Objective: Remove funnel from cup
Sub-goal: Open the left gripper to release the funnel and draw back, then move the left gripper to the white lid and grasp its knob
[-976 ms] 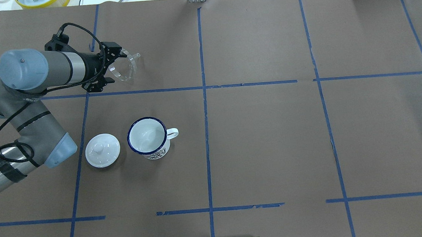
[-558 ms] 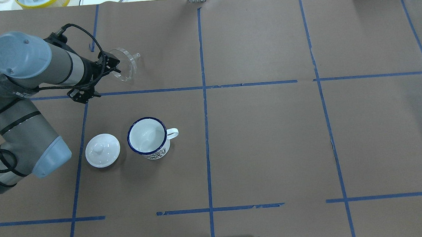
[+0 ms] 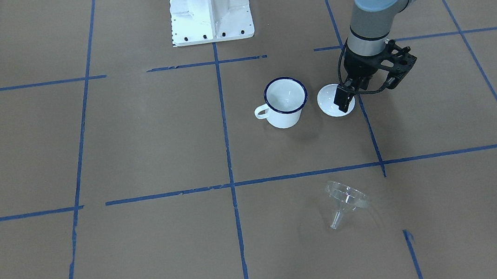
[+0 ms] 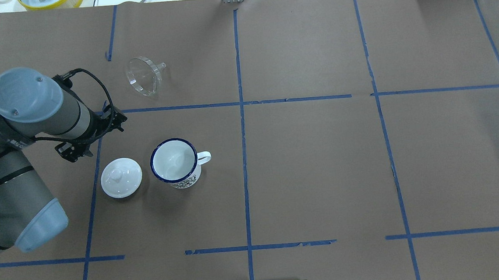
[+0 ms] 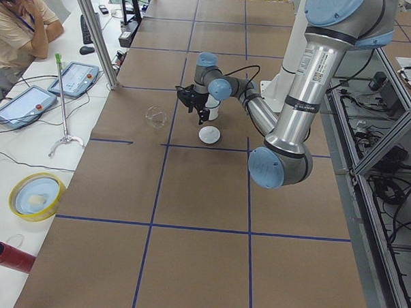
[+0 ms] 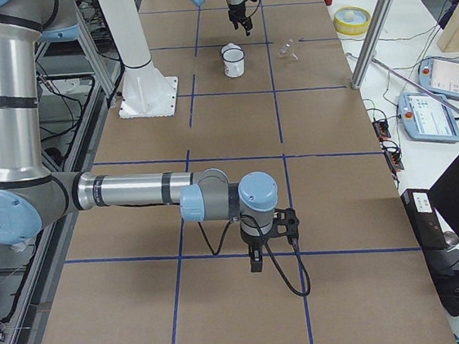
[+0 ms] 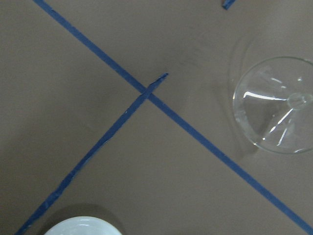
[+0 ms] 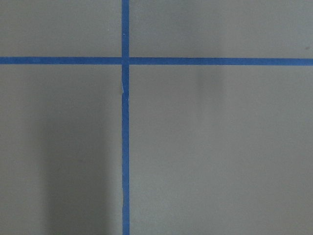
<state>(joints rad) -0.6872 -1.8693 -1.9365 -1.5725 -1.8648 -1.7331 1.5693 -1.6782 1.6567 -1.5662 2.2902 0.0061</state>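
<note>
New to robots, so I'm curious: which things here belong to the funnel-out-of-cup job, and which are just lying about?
Job: funnel, on its side on the table; cup, empty.
Lying about: white knobbed lid beside the cup; yellow bowl beyond the table.

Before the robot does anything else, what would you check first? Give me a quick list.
1. Funnel out of the cup: ok, it lies on its side on the table, apart.
2. Cup upright and empty: ok.
3. Left gripper free of the funnel: ok.
4. Left gripper's jaws open: ok.
5. Lid flat beside the cup: ok.
6. Right gripper far from these things: ok.
</note>
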